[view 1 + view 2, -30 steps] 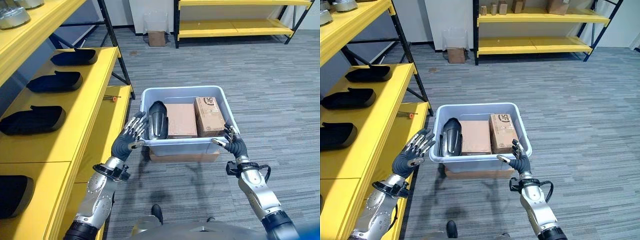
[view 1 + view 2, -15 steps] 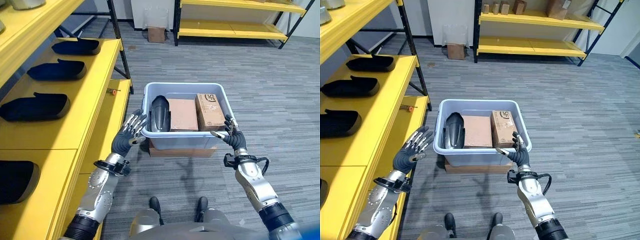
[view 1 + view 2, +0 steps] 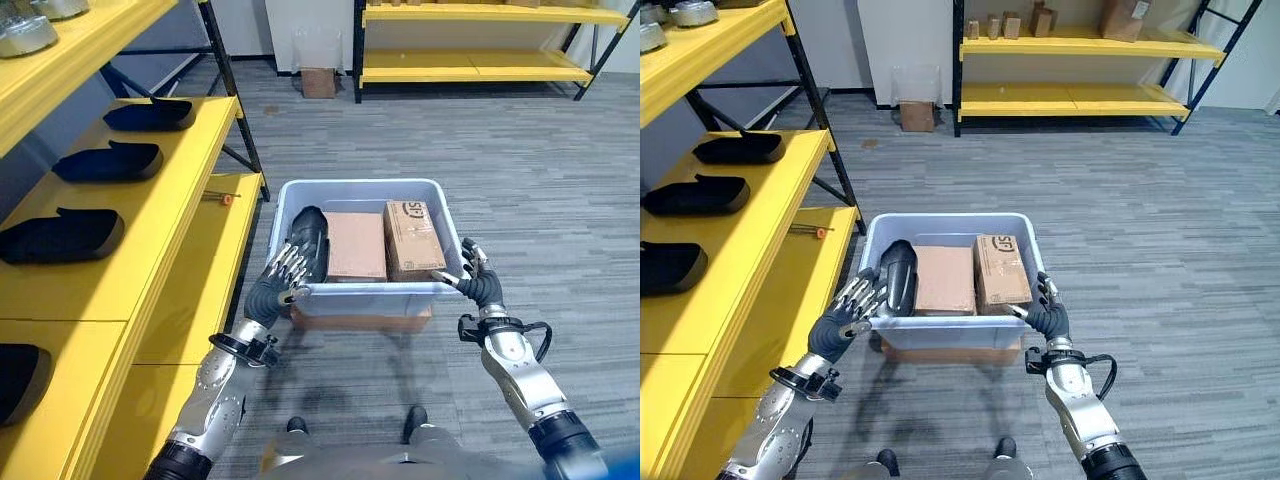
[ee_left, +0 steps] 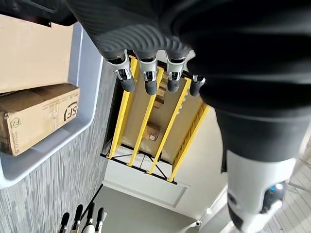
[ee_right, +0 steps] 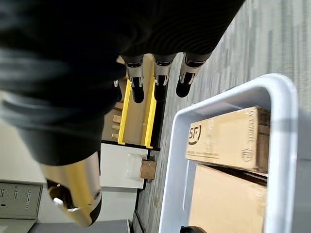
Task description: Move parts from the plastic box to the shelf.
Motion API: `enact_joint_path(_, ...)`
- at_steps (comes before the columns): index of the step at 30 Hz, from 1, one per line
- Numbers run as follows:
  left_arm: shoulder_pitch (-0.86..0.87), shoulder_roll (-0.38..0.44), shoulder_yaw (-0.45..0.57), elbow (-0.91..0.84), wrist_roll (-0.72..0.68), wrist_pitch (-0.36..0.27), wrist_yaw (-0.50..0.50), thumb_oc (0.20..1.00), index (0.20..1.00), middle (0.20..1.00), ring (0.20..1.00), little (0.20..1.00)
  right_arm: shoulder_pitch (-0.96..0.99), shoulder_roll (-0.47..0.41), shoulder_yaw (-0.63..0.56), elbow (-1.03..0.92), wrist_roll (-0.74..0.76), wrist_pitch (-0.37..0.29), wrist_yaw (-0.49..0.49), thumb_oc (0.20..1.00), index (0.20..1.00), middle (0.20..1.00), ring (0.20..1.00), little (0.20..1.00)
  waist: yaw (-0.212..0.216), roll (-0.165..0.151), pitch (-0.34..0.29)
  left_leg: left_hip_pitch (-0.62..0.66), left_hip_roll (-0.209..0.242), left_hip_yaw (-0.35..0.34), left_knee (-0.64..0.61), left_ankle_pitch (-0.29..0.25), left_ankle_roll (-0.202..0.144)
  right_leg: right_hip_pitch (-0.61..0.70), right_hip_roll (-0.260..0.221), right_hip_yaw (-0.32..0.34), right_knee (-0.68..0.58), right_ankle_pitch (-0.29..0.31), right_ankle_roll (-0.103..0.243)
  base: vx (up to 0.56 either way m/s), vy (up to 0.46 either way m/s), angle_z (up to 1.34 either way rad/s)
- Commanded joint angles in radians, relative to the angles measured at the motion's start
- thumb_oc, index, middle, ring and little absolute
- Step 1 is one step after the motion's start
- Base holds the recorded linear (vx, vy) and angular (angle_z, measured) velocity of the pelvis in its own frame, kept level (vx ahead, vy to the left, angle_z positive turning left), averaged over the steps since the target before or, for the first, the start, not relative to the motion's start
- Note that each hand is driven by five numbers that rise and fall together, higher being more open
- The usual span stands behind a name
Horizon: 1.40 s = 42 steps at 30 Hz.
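Note:
A pale blue plastic box [image 3: 360, 184] stands on a cardboard box in front of me. Inside it a black moulded part [image 3: 312, 240] leans at the left end beside two cardboard cartons [image 3: 355, 245] [image 3: 412, 238]. My left hand [image 3: 278, 285] is open, its straight fingers [image 4: 146, 73] at the box's front-left corner, close to the black part. At the front-right corner my right hand [image 3: 478, 285] is open too, with its fingers [image 5: 158, 73] beside the rim [image 5: 282, 145]. The yellow shelf [image 3: 180, 200] runs along my left and holds several black parts [image 3: 108, 160].
A flat cardboard box [image 3: 360, 318] lies under the plastic box. On the shelf's lower level lies an orange-tipped tool [image 3: 220, 197]. Silver parts [image 3: 25, 35] sit on the upper level. Far off stand another yellow rack [image 3: 470, 65] and a small carton [image 3: 318, 82].
My left hand has moved in from beside the box to its front-left corner, near the black part. The right hand stays at the front-right corner. The view has shifted.

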<state>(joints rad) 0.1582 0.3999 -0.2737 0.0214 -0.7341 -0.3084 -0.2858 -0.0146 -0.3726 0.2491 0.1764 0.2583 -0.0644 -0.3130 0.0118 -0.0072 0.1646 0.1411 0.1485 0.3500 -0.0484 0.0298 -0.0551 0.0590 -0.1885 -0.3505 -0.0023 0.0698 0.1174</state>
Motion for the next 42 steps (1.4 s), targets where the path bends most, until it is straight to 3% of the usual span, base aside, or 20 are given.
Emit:
enact_joint_path(1, -0.041, 0.024, 0.013, -0.061, -0.034, -0.042, -0.045, 1.0, 1.0, 1.0, 1.0, 1.0, -0.062, 0.011, 0.001, -0.027, -0.043, -0.062, -0.008, 1.0, 1.0, 1.0, 1.0, 1.0, 0.021, -0.038, 0.008, 0.046, -0.034, 0.059, 0.1, -0.138, 0.024, -0.023, -0.008, -0.043, 0.065, -0.032, 0.014, 0.25, -0.137, 0.04)
enact_joint_path(4, -0.049, 0.029, 0.006, -0.049, -0.017, -0.063, -0.059, 1.0, 1.0, 1.0, 1.0, 1.0, -0.075, -0.002, 0.002, -0.024, -0.043, -0.075, -0.008, 1.0, 1.0, 1.0, 1.0, 1.0, 0.018, -0.03, 0.016, 0.007, -0.004, 0.064, 0.157, -0.146, 0.015, -0.042, 0.007, -0.038, 0.116, -0.079, -0.012, 0.24, -0.168, 0.01)
enact_joint_path(7, -0.071, 0.035, 0.008, -0.032, -0.033, -0.084, -0.053, 1.0, 1.0, 1.0, 1.0, 1.0, -0.08, -0.019, -0.001, -0.027, -0.031, -0.076, 0.028, 1.0, 1.0, 1.0, 1.0, 1.0, 0.002, -0.023, 0.025, -0.018, 0.003, 0.088, 0.277, -0.204, 0.02, -0.091, 0.006, -0.044, 0.19, -0.122, -0.04, 0.2, -0.194, 0.03)
enact_joint_path(8, -0.093, 0.028, 0.013, -0.012, -0.023, -0.101, -0.051, 1.0, 1.0, 1.0, 1.0, 1.0, -0.066, -0.037, -0.004, -0.034, -0.02, -0.081, 0.052, 1.0, 1.0, 1.0, 1.0, 1.0, -0.006, -0.02, 0.029, -0.083, 0.058, 0.115, 0.478, -0.122, -0.025, -0.088, 0.028, -0.063, 0.194, -0.166, -0.087, 0.18, -0.238, 0.12)
enact_joint_path(11, -0.104, 0.016, 0.027, -0.002, -0.026, -0.097, -0.041, 1.0, 1.0, 1.0, 1.0, 1.0, -0.057, -0.043, 0.001, -0.029, -0.021, -0.101, 0.066, 1.0, 1.0, 1.0, 1.0, 1.0, -0.005, -0.01, 0.047, -0.175, 0.098, 0.069, 0.593, -0.03, -0.061, -0.074, 0.054, -0.036, 0.185, -0.184, -0.114, 0.17, -0.093, -0.03)
enact_joint_path(12, -0.102, 0.005, 0.039, 0.004, -0.033, -0.099, -0.044, 1.0, 1.0, 1.0, 1.0, 1.0, -0.062, -0.043, 0.007, -0.02, -0.016, -0.116, 0.076, 1.0, 1.0, 1.0, 1.0, 1.0, -0.011, 0.001, 0.051, -0.176, 0.127, 0.078, 0.528, 0.0, -0.065, -0.062, 0.064, -0.016, 0.184, -0.198, -0.116, 0.28, 0.29, -0.37)
enact_joint_path(13, -0.096, 0.001, 0.045, -0.004, -0.04, -0.084, -0.033, 1.0, 1.0, 1.0, 1.0, 1.0, -0.062, -0.045, 0.012, -0.033, -0.02, -0.102, 0.077, 1.0, 1.0, 1.0, 1.0, 1.0, -0.015, 0.017, 0.044, -0.148, 0.144, 0.071, 0.369, 0.05, -0.078, -0.055, 0.06, -0.005, 0.19, -0.202, -0.105, 0.26, 0.367, -0.5)
enact_joint_path(15, -0.091, -0.001, 0.048, -0.014, -0.036, -0.073, -0.025, 1.0, 1.0, 1.0, 1.0, 1.0, -0.053, -0.048, 0.014, -0.05, -0.015, -0.088, 0.079, 1.0, 1.0, 1.0, 1.0, 1.0, -0.018, 0.025, 0.043, -0.145, 0.182, 0.051, 0.246, 0.129, -0.098, -0.051, 0.051, 0.011, 0.199, -0.202, -0.097, 0.18, 0.363, -0.23)
enact_joint_path(16, -0.085, -0.001, 0.049, -0.018, -0.044, -0.069, -0.028, 1.0, 1.0, 1.0, 1.0, 1.0, -0.044, -0.051, 0.015, -0.06, -0.013, -0.071, 0.079, 1.0, 1.0, 1.0, 1.0, 1.0, -0.023, 0.026, 0.043, -0.15, 0.22, 0.051, 0.199, 0.176, -0.113, -0.048, 0.039, 0.018, 0.209, -0.208, -0.093, 0.14, 0.306, -0.09)
enact_joint_path(18, -0.079, -0.002, 0.051, -0.016, -0.05, -0.068, -0.039, 1.0, 1.0, 1.0, 1.0, 1.0, -0.036, -0.053, 0.014, -0.065, -0.003, -0.062, 0.075, 1.0, 1.0, 1.0, 1.0, 1.0, -0.027, 0.024, 0.044, -0.151, 0.237, 0.052, 0.18, 0.194, -0.12, -0.046, 0.029, 0.021, 0.223, -0.216, -0.092, 0.11, 0.251, -0.07)
enact_joint_path(20, -0.069, 0.005, 0.05, -0.012, -0.053, -0.065, -0.057, 1.0, 1.0, 1.0, 1.0, 1.0, -0.029, -0.054, 0.014, -0.042, 0.012, -0.062, 0.074, 1.0, 1.0, 1.0, 1.0, 1.0, -0.031, 0.025, 0.05, -0.114, 0.218, 0.079, 0.151, 0.108, -0.104, -0.064, -0.025, 0.004, 0.314, -0.246, -0.075, 0.13, 0.379, -0.2)
enact_joint_path(24, -0.072, 0.014, 0.044, -0.014, -0.054, -0.044, -0.077, 1.0, 1.0, 1.0, 1.0, 1.0, -0.01, -0.04, -0.017, -0.021, 0.019, -0.063, 0.068, 1.0, 1.0, 1.0, 1.0, 1.0, -0.032, 0.031, 0.055, -0.086, 0.157, 0.07, 0.14, 0.034, -0.078, -0.08, -0.042, 0.005, 0.357, -0.239, -0.053, 0.07, 0.226, 0.05)
enact_joint_path(34, -0.033, 0.039, 0.058, -0.036, -0.04, -0.086, -0.056, 1.0, 1.0, 1.0, 1.0, 1.0, -0.002, -0.021, -0.035, -0.037, 0.014, -0.068, 0.089, 1.0, 1.0, 1.0, 1.0, 1.0, -0.006, 0.03, 0.08, -0.098, 0.089, 0.017, 0.127, 0.004, -0.028, -0.089, -0.037, 0.055, 0.306, -0.179, -0.021, 0.03, 0.125, 0.2)
enact_joint_path(42, -0.136, 0.075, 0.076, -0.075, 0.087, -0.175, 0.121, 1.0, 1.0, 1.0, 1.0, 1.0, -0.062, -0.044, -0.051, -0.126, -0.035, -0.211, -0.053, 1.0, 1.0, 1.0, 1.0, 1.0, 0.022, 0.024, 0.15, -0.187, 0.083, -0.009, 0.154, -0.004, -0.023, -0.146, -0.033, 0.066, 0.301, -0.172, -0.008, -0.09, 0.031, 0.05)
